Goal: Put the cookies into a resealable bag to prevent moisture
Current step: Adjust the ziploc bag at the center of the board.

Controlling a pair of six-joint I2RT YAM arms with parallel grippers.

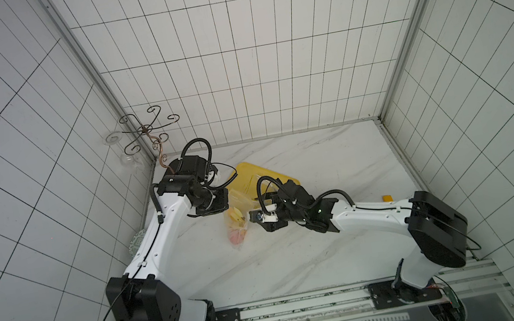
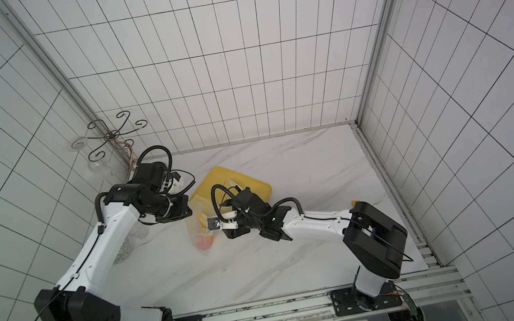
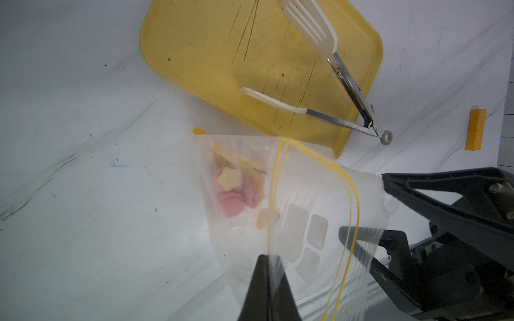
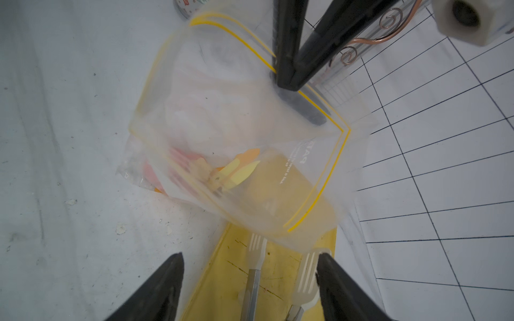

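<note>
The left gripper (image 3: 264,262) has its jaws clamped on the rim of the resealable bag (image 3: 306,194). The bag hangs just beside the yellow tray (image 3: 194,55), with pink cookies (image 3: 230,200) pooled at its bottom. The right gripper (image 4: 249,254) holds its jaws apart near the bag's other edge. The film looks thin, floppy and slippery, best pinched at the zip strip. Its white print is too faint to read.

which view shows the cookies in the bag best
The left wrist view: the cookies show through the clear resealable bag as pink rounds and a pale flower-shaped piece. The right wrist view blurs them behind the bag's film; in both top views they are a small pink patch.
</note>
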